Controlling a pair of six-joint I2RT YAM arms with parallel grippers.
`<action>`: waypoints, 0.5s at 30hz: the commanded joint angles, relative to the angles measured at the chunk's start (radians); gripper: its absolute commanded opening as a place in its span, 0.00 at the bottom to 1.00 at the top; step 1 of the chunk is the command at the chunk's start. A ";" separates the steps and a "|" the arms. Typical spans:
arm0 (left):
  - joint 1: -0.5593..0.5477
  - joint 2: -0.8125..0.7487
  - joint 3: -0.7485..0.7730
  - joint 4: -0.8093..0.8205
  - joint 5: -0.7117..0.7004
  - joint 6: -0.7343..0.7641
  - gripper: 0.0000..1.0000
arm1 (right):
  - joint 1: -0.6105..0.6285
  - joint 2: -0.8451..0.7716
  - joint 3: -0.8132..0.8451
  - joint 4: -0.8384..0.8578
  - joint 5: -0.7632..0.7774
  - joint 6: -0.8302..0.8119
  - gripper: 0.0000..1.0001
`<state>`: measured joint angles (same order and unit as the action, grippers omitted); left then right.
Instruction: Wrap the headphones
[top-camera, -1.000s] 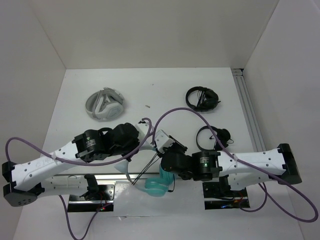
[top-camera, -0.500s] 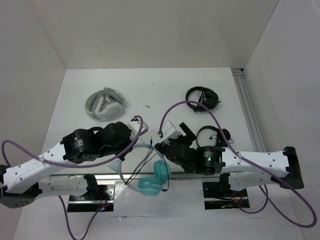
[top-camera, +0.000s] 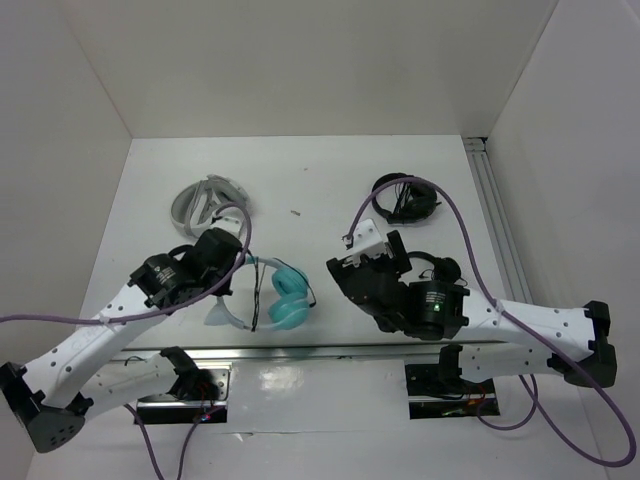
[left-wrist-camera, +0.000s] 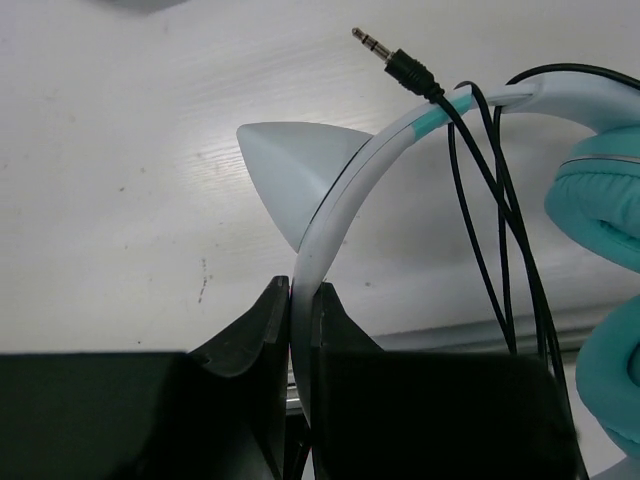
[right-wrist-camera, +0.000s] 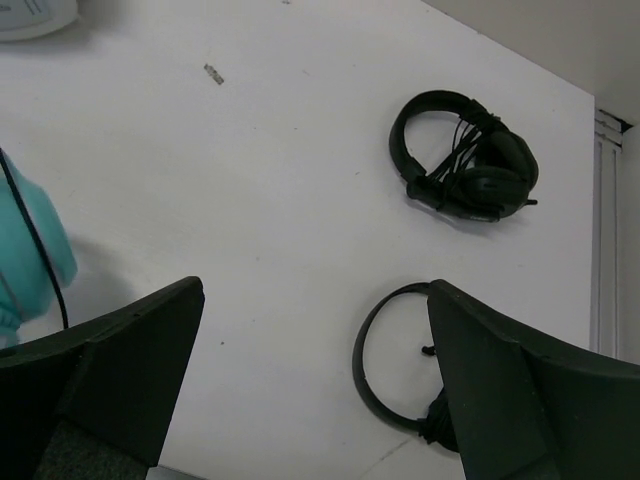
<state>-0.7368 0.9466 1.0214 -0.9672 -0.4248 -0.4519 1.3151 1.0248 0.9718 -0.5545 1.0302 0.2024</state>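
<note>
The headphones (top-camera: 288, 296) have teal ear cups and a pale headband, and they hang left of centre near the front rail. My left gripper (top-camera: 240, 280) is shut on the white headband (left-wrist-camera: 340, 200), just below its cat-ear bump (left-wrist-camera: 290, 170). The thin black cable (left-wrist-camera: 490, 200) runs in loops over the band, and its jack plug (left-wrist-camera: 385, 55) sticks out free. A teal ear cup (left-wrist-camera: 600, 200) fills the right edge of the left wrist view. My right gripper (top-camera: 368, 255) stands open and empty to the right of the headphones. In the right wrist view this gripper (right-wrist-camera: 315, 330) has the ear cup (right-wrist-camera: 25, 240) at its far left.
Grey-white headphones (top-camera: 205, 200) lie at the back left. Black headphones (top-camera: 405, 196) lie at the back right, and a second black pair (top-camera: 432, 270) sits close beside my right wrist. A metal rail (top-camera: 495, 220) runs along the right side. White walls enclose the table.
My left arm carried the headphones away from the near edge, up and to the left. My right gripper opened, left the headphones and drew back to the right.
</note>
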 joint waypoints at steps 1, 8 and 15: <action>0.077 -0.045 -0.016 0.138 -0.048 -0.052 0.00 | -0.001 -0.028 0.067 -0.051 -0.016 0.051 1.00; 0.243 -0.068 -0.158 0.344 0.033 0.235 0.00 | -0.001 -0.019 0.102 -0.061 -0.056 0.051 1.00; 0.359 -0.115 -0.262 0.544 0.267 0.447 0.00 | -0.001 -0.037 0.081 0.017 -0.133 0.017 1.00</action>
<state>-0.4278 0.8413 0.7483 -0.6151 -0.2848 -0.1310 1.3148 1.0180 1.0336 -0.5919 0.9291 0.2325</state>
